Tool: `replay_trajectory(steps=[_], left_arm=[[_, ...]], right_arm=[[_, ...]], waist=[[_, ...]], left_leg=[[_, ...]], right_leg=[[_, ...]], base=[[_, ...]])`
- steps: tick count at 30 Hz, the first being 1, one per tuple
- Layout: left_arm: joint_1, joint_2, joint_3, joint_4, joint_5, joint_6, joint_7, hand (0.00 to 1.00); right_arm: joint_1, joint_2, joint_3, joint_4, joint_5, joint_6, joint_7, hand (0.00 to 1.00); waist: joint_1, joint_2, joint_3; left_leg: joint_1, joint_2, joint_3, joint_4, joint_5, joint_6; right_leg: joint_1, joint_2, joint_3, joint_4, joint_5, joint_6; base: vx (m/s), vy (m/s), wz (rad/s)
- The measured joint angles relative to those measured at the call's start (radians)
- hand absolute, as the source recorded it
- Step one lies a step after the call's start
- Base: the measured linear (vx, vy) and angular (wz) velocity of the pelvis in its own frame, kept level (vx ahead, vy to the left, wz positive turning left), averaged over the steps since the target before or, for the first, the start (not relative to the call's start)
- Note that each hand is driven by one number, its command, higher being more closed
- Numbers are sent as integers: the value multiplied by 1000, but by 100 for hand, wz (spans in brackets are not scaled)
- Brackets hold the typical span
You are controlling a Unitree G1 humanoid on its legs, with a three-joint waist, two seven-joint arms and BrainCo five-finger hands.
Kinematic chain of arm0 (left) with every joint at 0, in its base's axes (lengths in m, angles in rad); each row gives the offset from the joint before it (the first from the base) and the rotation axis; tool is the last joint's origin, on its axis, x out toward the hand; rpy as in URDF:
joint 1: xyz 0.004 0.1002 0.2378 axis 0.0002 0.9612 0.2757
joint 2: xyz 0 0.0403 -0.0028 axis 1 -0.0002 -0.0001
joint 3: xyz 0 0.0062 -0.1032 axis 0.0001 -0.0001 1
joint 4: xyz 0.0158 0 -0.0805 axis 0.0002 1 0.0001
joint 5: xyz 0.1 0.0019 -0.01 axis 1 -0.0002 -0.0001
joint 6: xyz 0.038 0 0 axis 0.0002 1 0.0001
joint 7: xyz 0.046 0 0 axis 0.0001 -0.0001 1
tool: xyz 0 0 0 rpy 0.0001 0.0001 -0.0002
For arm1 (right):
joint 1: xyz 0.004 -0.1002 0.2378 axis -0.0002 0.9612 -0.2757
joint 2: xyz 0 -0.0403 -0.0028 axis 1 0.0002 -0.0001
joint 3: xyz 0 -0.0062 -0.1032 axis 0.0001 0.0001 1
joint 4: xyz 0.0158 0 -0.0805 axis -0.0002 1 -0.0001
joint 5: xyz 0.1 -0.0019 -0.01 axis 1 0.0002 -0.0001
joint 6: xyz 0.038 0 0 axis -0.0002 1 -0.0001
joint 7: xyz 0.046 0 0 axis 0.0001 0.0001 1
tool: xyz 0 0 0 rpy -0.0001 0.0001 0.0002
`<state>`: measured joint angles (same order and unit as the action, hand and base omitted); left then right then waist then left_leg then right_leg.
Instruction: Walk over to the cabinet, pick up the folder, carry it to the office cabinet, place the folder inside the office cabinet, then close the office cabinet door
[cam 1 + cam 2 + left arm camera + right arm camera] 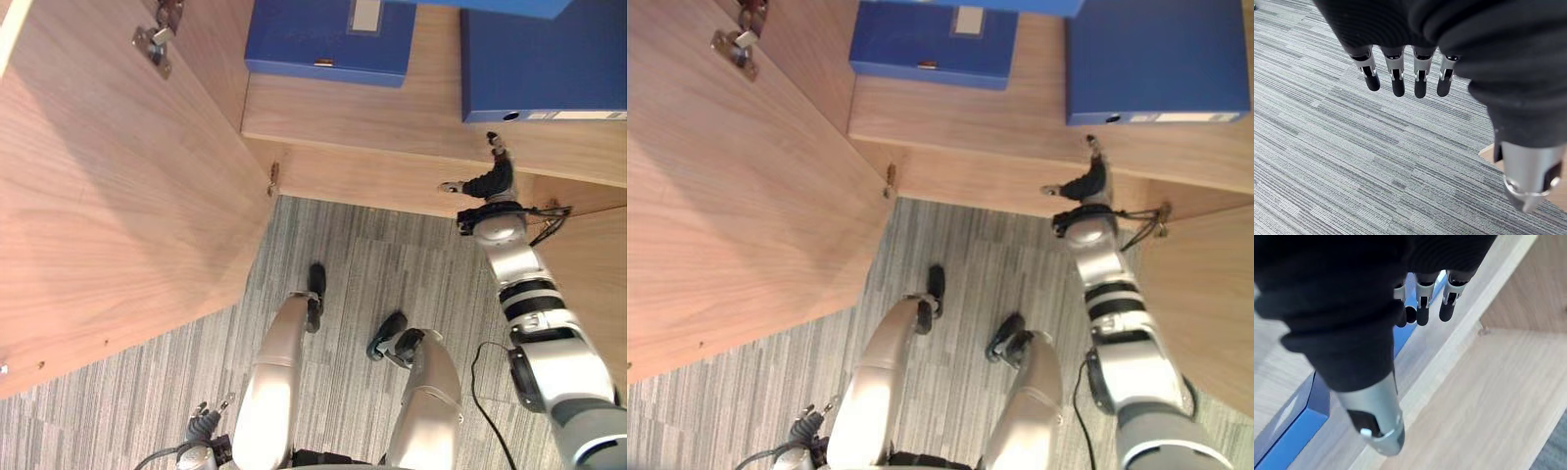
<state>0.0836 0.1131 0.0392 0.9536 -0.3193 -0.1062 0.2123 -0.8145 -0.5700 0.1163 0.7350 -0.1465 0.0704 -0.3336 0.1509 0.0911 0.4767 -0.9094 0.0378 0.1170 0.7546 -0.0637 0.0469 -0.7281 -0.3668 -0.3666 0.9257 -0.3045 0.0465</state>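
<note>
Left eye view: the blue folder (539,59) lies flat on the cabinet shelf (392,122), its spine towards the front edge, with a second folder (328,39) well apart on its left. The right robot hand (490,176) hangs just before that spine, fingers loose and empty. The cabinet door (108,196) stands open. The left robot hand (203,423) hangs low.

Left wrist view: its fingers (1397,81) are straight above the carpet (1352,156), holding nothing.

Right wrist view: straight fingers (1422,311) point at the folder. It looks stiff, boxy and smooth-skinned, probably slippery; clamping across the spine seems soundest.
</note>
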Motion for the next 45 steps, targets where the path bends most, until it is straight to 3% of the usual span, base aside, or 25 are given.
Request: replay_trajectory(steps=[21, 35, 45], left_arm=[[-35, -38, -14, -103, -33, -21, 0, 0], [-38, -51, -18, -141, -35, -18, -3, 0], [-40, -49, -34, -149, -35, -17, -4, 0]], right_arm=[[-261, -98, 178, 211, 7, 11, 48, 0], [-300, -165, 242, 281, -14, 2, 95, 0], [-351, -223, 310, 338, -27, -14, 97, 0]], waist=[[7, 28, -6], [18, 44, -17], [31, 65, -31]], left_leg=[[-98, 2, 2, 25, -1, 8], [-104, -15, -8, 9, 4, 1], [-103, -29, -18, -77, 59, -2]], right_leg=[[-91, -10, -2, 28, 0, -6], [-91, -21, -14, 23, -2, -3], [-101, -20, -38, -14, 4, -2]], base=[[0, -10, 0], [2, -32, 4], [1, -58, 7]])
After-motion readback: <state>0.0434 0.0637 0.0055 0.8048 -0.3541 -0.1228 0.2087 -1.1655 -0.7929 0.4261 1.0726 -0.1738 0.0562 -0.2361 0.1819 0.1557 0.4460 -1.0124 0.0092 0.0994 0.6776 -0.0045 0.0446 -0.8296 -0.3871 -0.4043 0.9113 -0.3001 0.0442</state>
